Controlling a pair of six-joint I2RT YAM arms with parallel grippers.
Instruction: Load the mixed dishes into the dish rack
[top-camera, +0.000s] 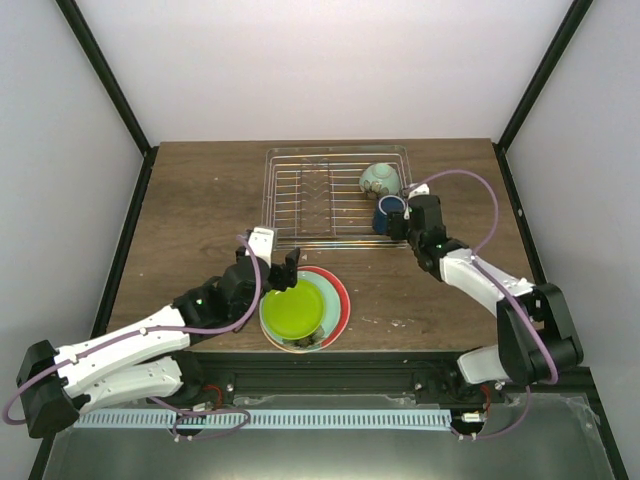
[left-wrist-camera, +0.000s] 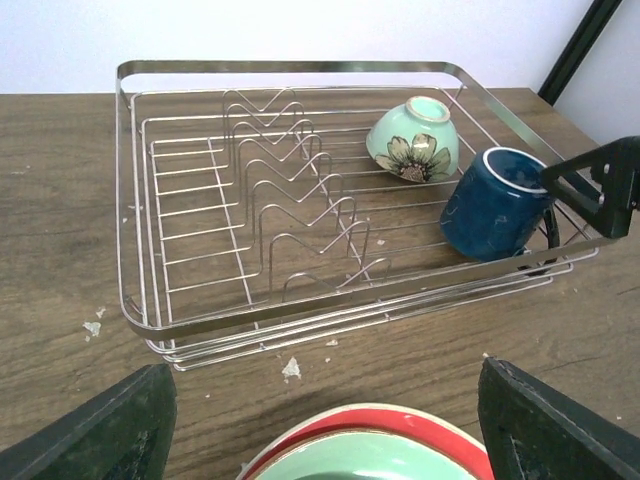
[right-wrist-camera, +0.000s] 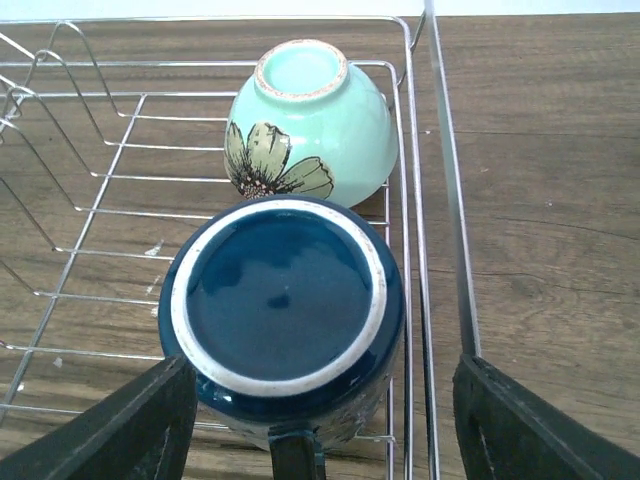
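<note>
Small dark-blue ceramic mug (right-wrist-camera: 285, 310) inverted to drain, near-right corner of silver wire dish rack (left-wrist-camera: 300, 310), beside mint-green bowl (right-wrist-camera: 305, 120). Right gripper (top-camera: 400, 222) jaws open astride mug. Left gripper (top-camera: 277, 262) jaws open over stacked plates (top-camera: 300, 310) on wooden desk (top-camera: 200, 200), likely next pick.

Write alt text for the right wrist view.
A dark-blue mug, base up, sits in the wire dish rack between the open jaws of the right gripper. An overturned mint-green flowered bowl stands just behind it, wooden table to the right.
</note>
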